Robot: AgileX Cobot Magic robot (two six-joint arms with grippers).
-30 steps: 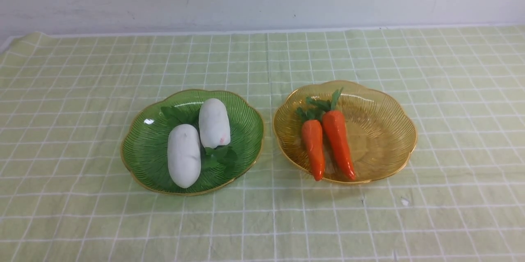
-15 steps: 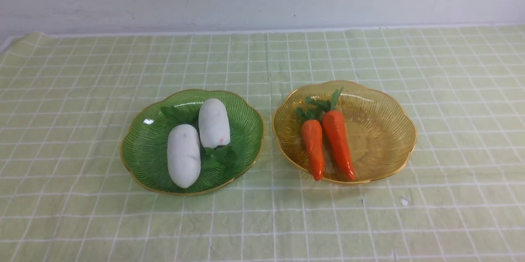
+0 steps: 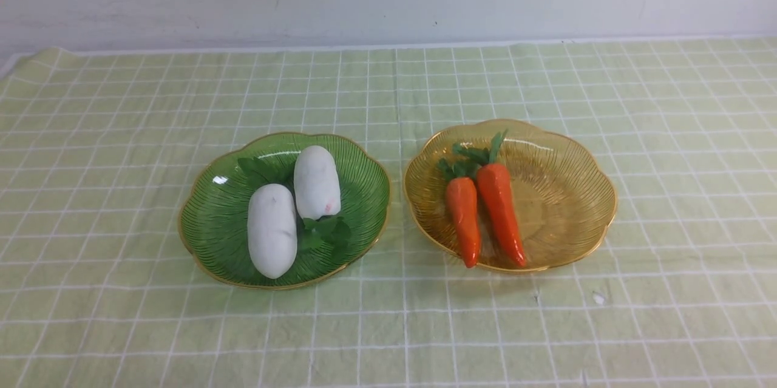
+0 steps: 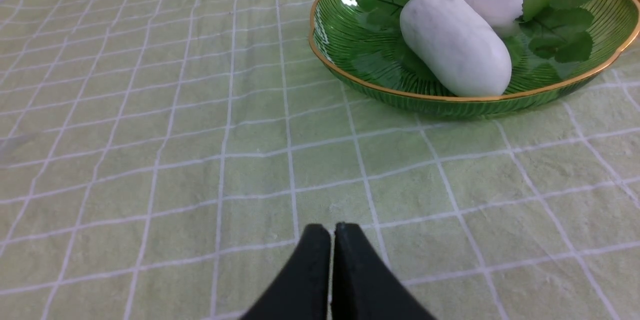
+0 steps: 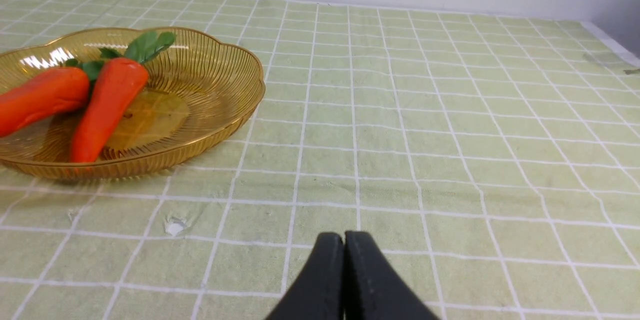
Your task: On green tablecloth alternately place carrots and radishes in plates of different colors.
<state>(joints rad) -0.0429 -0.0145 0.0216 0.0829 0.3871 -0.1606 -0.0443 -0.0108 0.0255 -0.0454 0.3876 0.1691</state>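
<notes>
While sorted: radishes [image 3: 272, 230] green, carrots [image 3: 499, 213] amber.

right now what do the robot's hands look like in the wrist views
Only the fingertips show. The left hand ends in two matte black fingers tapering to rounded tips; the right hand looks the same. No cables, markings or arm links are visible.

Left gripper [image 4: 332, 232] jaws pressed together; right gripper [image 5: 344, 241] likewise, both empty.
</notes>
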